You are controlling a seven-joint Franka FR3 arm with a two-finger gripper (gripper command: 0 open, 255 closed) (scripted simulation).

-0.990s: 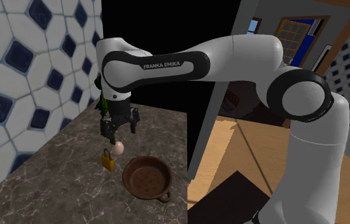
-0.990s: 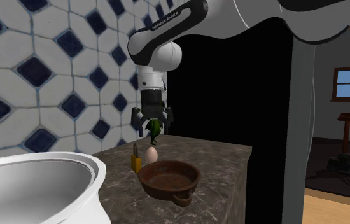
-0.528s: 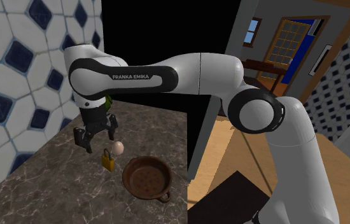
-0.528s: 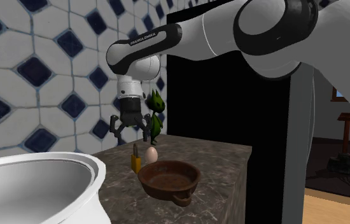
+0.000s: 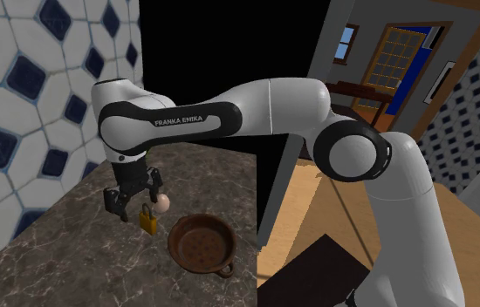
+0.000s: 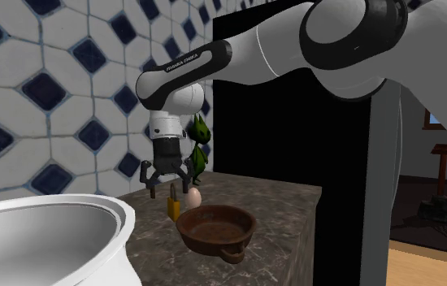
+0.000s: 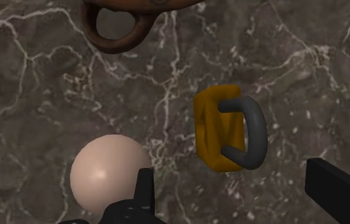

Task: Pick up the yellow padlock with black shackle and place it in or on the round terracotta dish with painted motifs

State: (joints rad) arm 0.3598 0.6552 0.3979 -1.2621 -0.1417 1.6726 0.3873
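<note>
Wrist view: gripper (image 7: 234,191) wide open, empty, hovering over the yellow padlock (image 7: 221,137). It stands upright on the marble counter (image 7: 40,95) beside an egg (image 7: 107,173), near the brown dish (image 7: 118,28). Likely stiff, heavyish and slick, so pinch the body's flat faces, not the shackle.

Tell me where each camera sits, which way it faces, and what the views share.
Shoulder view: high beside the stand, looking down across the counter; white arm and open gripper show.
Second exterior view: low, behind a white vessel, looking along the counter by the tiled wall; arm and gripper show.
Wrist view: on the hand, looking down at the counter; two black fingers show.
Shared: all three show the padlock, egg and dish.
</note>
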